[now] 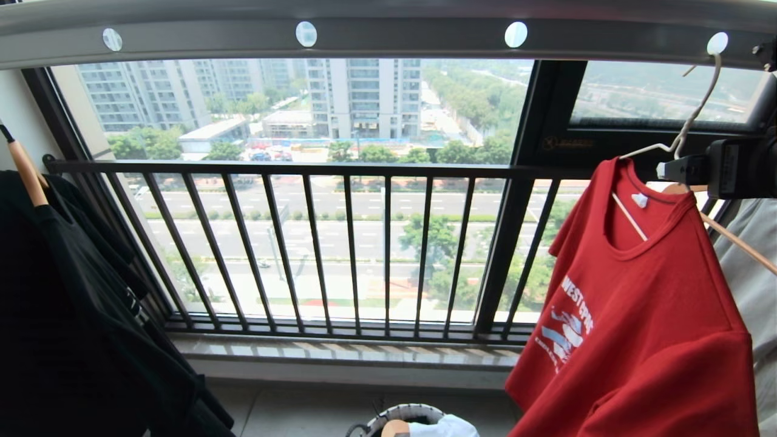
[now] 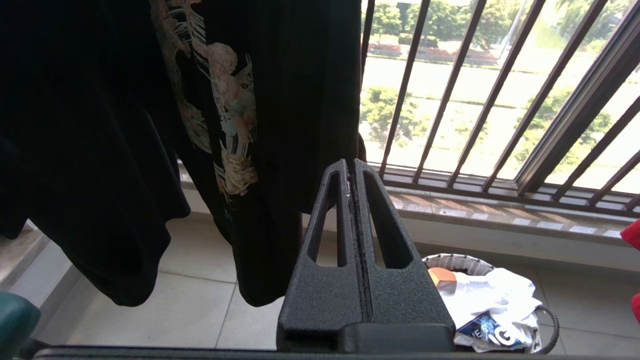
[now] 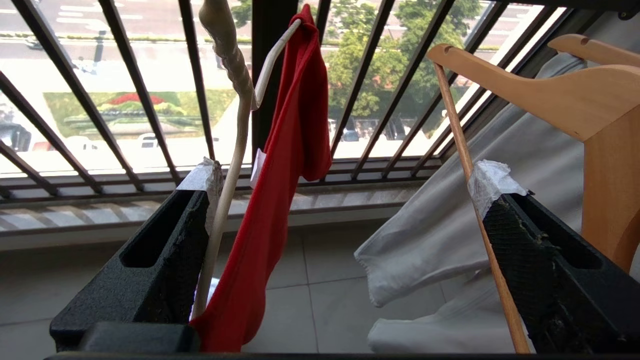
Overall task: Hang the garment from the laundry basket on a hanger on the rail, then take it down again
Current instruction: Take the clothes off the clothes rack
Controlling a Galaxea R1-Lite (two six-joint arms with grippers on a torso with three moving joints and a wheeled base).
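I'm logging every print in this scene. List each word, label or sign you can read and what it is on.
"WEST CO…": white print on the chest of the red T-shirt; the end of it and the smaller lines below are lost in folds.
Gold mark on the dark window frame: too blurred to read.
Large white letters on a garment in the laundry basket: only partly shown, unreadable.

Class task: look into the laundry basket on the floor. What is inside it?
The laundry basket holds crumpled white cloth with a dark printed patch and something orange. Anything beneath is covered.

Both claws are matte black textured plastic with hollow triangular fingers (image 2: pixel 345 220), white-taped tips on the right one only.
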